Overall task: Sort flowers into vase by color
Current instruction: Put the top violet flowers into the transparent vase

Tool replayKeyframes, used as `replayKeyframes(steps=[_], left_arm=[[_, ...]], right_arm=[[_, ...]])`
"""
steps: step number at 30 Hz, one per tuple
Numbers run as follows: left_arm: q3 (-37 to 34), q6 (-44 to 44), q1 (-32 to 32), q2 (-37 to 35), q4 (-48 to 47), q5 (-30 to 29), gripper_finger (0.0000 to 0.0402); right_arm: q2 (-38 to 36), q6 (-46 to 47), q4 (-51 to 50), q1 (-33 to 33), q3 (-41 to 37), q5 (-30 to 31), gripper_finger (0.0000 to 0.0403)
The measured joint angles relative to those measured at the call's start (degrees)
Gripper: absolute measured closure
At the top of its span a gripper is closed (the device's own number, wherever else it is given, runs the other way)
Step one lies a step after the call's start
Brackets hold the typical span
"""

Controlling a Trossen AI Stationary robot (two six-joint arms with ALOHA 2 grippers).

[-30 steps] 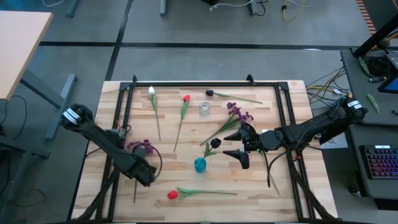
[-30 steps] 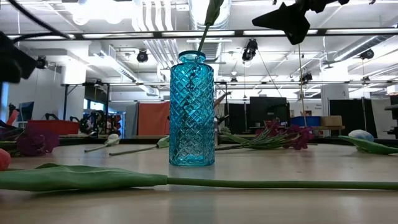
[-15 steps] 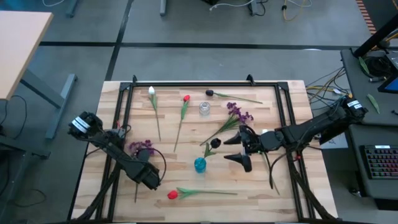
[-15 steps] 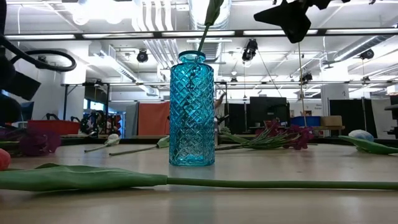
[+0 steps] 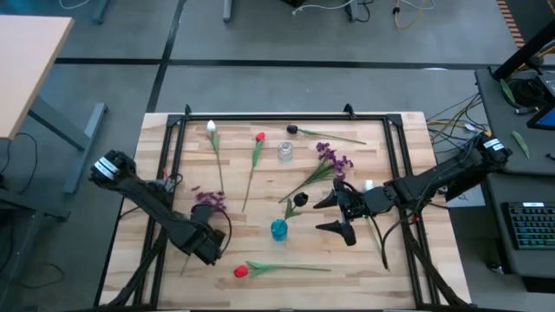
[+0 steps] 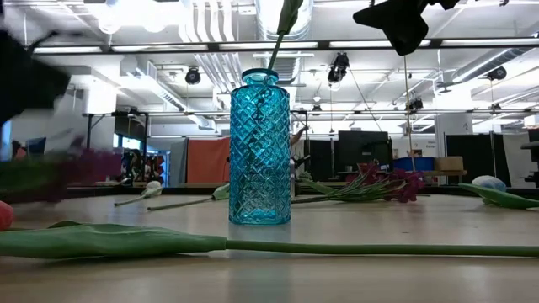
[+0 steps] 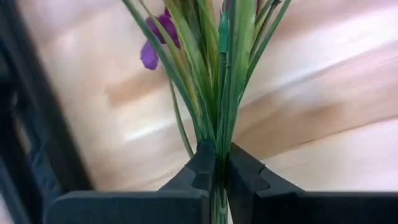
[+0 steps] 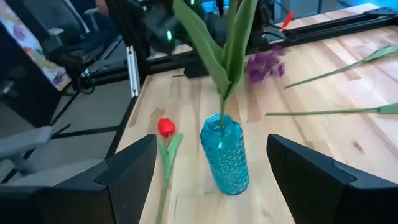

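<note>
My left gripper [image 7: 217, 177] pinches a purple flower's [image 5: 211, 199] green stems at the blue vase's [image 5: 278, 230] nine o'clock, my right gripper [image 5: 336, 214] spread empty at three.

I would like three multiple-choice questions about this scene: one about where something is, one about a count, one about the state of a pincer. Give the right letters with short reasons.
1. Where does the blue vase stand?
A. near the middle of the table
B. on the floor
C. on the keyboard

2. How many red tulips lie on the table?
A. none
B. two
C. five

3. What is the left pincer doing?
A. hanging open and empty
B. shut on the purple flower
C. gripping the vase

Answers:
1 A: the high view shows it between both arms.
2 B: one lies at the far side, one near the front edge.
3 B: the left wrist view shows the fingers pinching green stems.
</note>
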Motion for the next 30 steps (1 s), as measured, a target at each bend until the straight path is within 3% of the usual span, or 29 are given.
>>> replayKeyframes(steps=[9,13,16,23,26,30], left_arm=[[13.86,10.75,0.04,-10.52,-8.06,-32.34,0.0400],[19.45,25.78,0.10,-14.48,-4.45,-47.02,0.0401],[22.60,41.30,1.09,-17.20,1.94,-52.05,0.0401],[22.83,74.18,9.74,-23.14,20.88,-51.06,0.0401],[19.50,89.08,16.77,-25.54,32.62,-42.94,0.0402],[10.90,106.24,28.75,-28.15,55.38,-26.57,0.0401]], right_arm=[[0.00,-0.22,-1.73,-0.02,-0.01,-0.04,0.0109],[-0.02,-0.24,-1.96,-0.02,-0.01,-0.03,0.0113],[0.00,-0.33,-1.99,-0.02,0.00,-0.02,0.0112],[0.00,-0.82,-1.92,-0.02,0.00,0.12,0.0115],[0.00,-1.27,-1.88,-0.02,0.00,0.18,0.0117],[0.01,-1.87,-1.85,-0.02,0.00,0.18,0.0115]])
